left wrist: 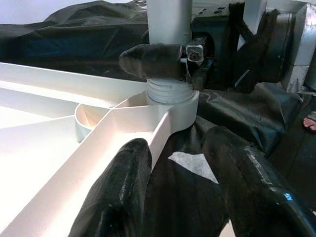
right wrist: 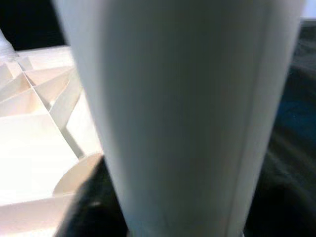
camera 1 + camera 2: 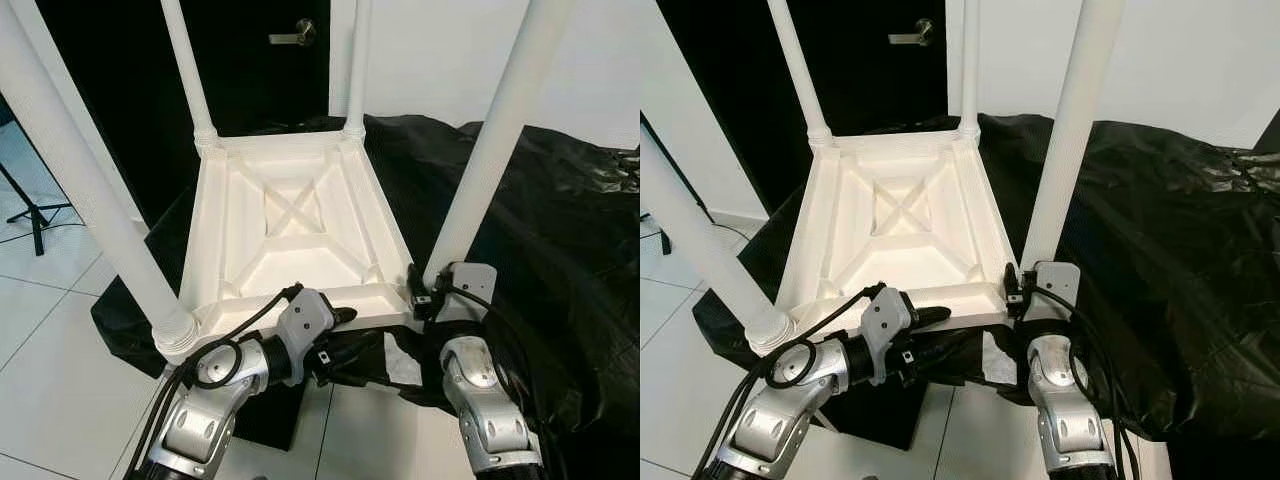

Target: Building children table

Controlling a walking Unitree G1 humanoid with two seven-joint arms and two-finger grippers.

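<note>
Gripping near-right leg (image 3: 490,150) base, your right gripper (image 1: 165,61) fingers clamped on it, upturned children table (image 3: 290,230), left gripper (image 1: 187,192) fingers apart astride its rim.

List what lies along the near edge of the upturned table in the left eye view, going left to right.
Near-left table leg → left gripper, reaching along the tabletop's near rim → near-right table leg, with the right gripper at its base → black plastic sheet.

I count one upturned white tabletop (image 3: 290,235) on one black sheet (image 3: 560,250), four white legs (image 3: 497,135) standing at its corners, and one door handle (image 3: 292,36) beyond it.
</note>
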